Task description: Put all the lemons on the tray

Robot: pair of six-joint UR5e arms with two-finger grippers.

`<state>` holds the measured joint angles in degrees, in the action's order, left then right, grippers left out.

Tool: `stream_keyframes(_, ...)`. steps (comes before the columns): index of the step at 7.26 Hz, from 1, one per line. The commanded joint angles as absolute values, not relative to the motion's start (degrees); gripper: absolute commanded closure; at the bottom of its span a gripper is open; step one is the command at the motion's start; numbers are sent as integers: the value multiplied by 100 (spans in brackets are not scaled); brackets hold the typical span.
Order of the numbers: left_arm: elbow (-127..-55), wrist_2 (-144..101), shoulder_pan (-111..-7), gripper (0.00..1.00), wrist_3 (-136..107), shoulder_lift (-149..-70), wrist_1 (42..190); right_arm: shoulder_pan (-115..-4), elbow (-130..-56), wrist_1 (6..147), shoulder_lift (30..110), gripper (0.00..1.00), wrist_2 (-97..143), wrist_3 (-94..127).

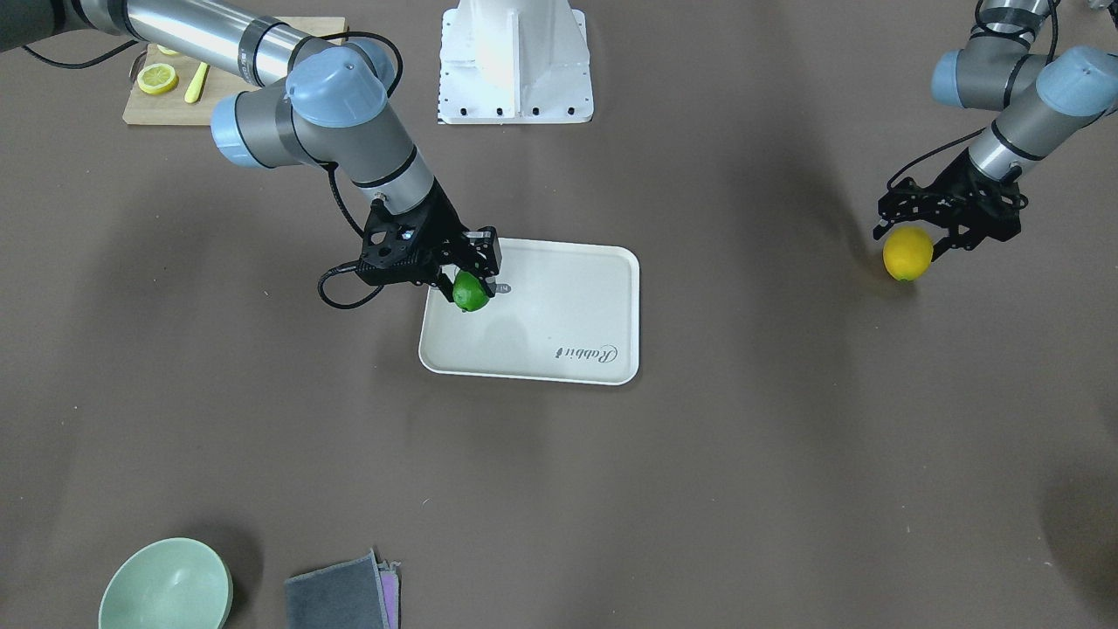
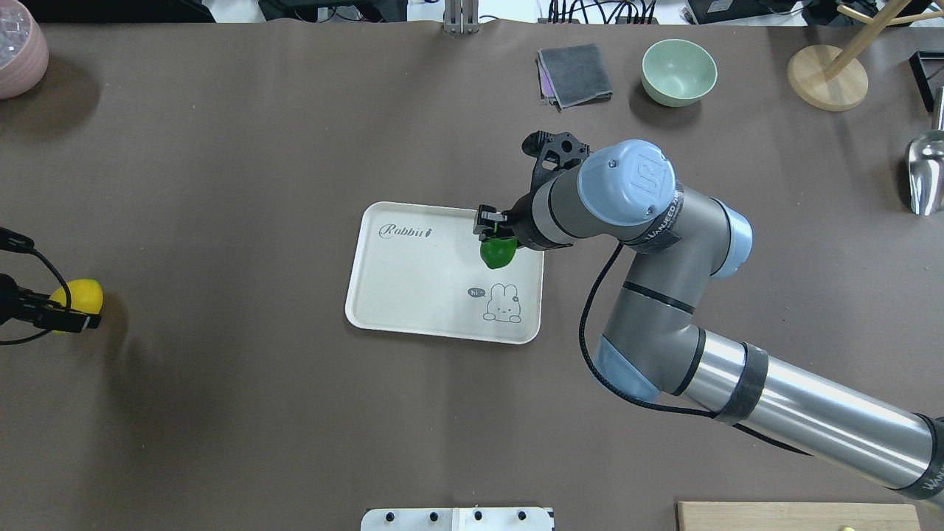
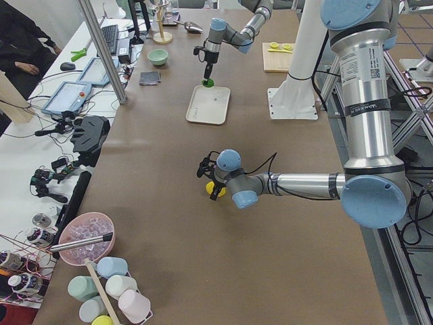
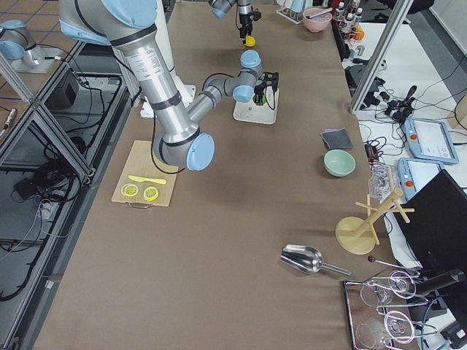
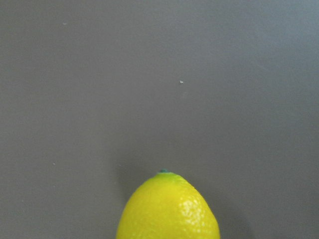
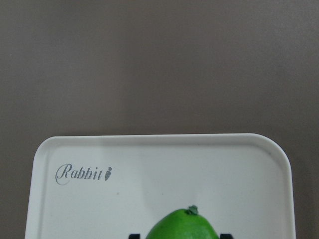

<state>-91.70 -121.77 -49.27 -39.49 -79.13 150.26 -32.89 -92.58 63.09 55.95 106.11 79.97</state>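
My right gripper [image 1: 465,281] is shut on the glossy green lemon [image 1: 471,293] and holds it just above the cream tray [image 1: 568,306], over the tray's side nearest that arm. In the right wrist view the green lemon [image 6: 183,226] sits between the jaws, with the tray [image 6: 149,164] and its "Rabbit" script beyond. My left gripper [image 1: 910,243] is just starting to close around the yellow lemon [image 1: 907,254], far to the tray's left in the overhead view [image 2: 80,293]. That lemon [image 5: 168,209] is on or just above the brown table.
A bamboo cutting board [image 1: 144,107] with lemon slices lies by the right arm's base. A green bowl [image 2: 678,71], a grey cloth [image 2: 574,74], a wooden stand [image 2: 826,77] and a metal scoop [image 2: 925,173] are at the far right. A pink bowl [image 2: 18,48] is at the far left.
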Motion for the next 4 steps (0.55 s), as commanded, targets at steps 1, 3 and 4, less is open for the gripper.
stream_keyframes(1, -9150, -12155, -4922, 96, -4234, -7919, 15247, -3252, -9272, 6311, 5590, 100, 10608, 8059)
stream_keyframes(3, -9402, -12417, -4948, 100, -4927, -7997, 15408, -3226, -9264, 6302, 5599, 100, 10617, 8077)
stream_keyframes(4, -9552, -12610, -4966, 100, -5705, -8407, 15312, -3208, -9220, 6302, 5599, 100, 10617, 8068)
